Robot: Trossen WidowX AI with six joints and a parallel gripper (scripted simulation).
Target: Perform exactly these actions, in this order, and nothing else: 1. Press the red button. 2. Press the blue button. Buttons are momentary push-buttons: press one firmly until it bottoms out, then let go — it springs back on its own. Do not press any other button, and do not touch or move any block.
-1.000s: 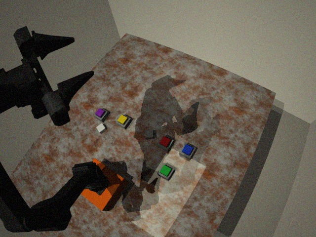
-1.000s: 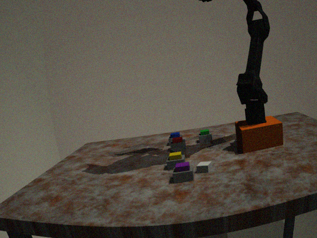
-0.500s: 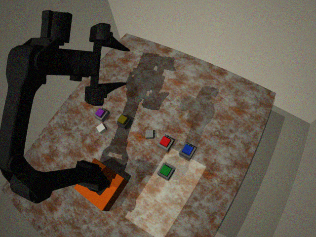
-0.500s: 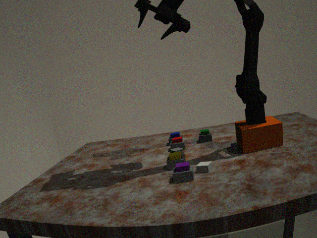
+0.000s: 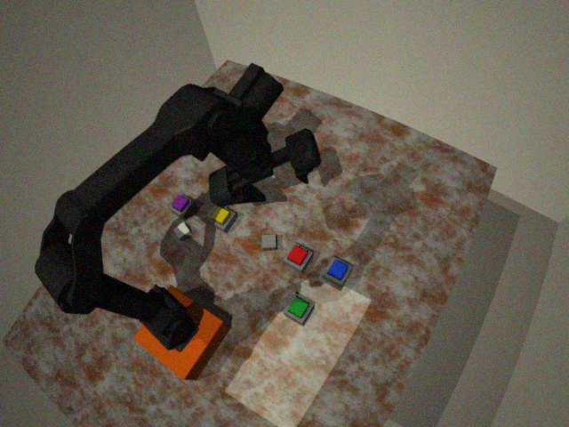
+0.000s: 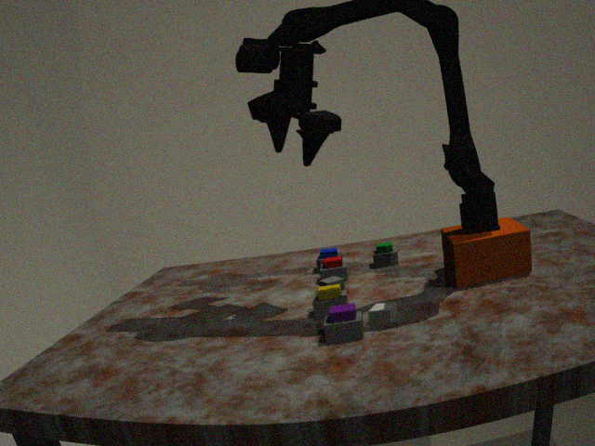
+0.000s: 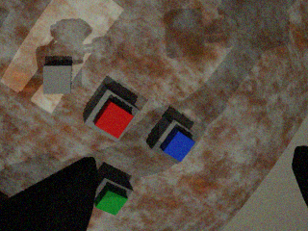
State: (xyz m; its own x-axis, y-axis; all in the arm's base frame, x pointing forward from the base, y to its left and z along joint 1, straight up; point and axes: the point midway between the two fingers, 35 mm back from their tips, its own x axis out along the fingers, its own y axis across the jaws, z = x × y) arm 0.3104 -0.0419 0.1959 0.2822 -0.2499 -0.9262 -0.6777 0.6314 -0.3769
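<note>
"Top view first: where does the pincer (image 5: 284, 190) (image 6: 292, 158) (image 7: 199, 165) stand?"

"Fingers apart, nothing between them. Nearest beneath is the yellow push-button (image 5: 221, 214) (image 6: 329, 292); the grey block (image 5: 268, 241) (image 6: 331, 280) (image 7: 58, 79) comes next, then the red push-button (image 5: 297, 254) (image 6: 332, 262) (image 7: 114, 118), with the blue push-button (image 5: 338, 269) (image 6: 328, 252) (image 7: 178, 143) farther out past it."

"And the exterior view?"

"It shows the pincer pointing down, well above the bench (image 5: 413, 294) (image 6: 269, 384) (image 7: 207, 188). Red and blue lie below it, both caps standing proud of their grey housings, so neither is being pressed."

"How would the red one handle?"

"As a stiff little cap on a spring, I'd judge; sturdy, not fragile. There's nothing to grip. Push straight down on the middle of the cap until it bottoms out, then lift off. An edge push might slip or bind."

"With the fingers so spread?"

"I'd bring them together first, for one blunt tip. Wide, they could straddle the cap or catch a neighbour."

"Wrist view, then?"

"Red sits between the two fingers as seen, nearer the larger-looking one; blue is just beside it. The green push-button (image 5: 299, 306) (image 6: 384, 247) (image 7: 112, 200) shows close by that same finger's tip, so mind it, and the block."
</note>
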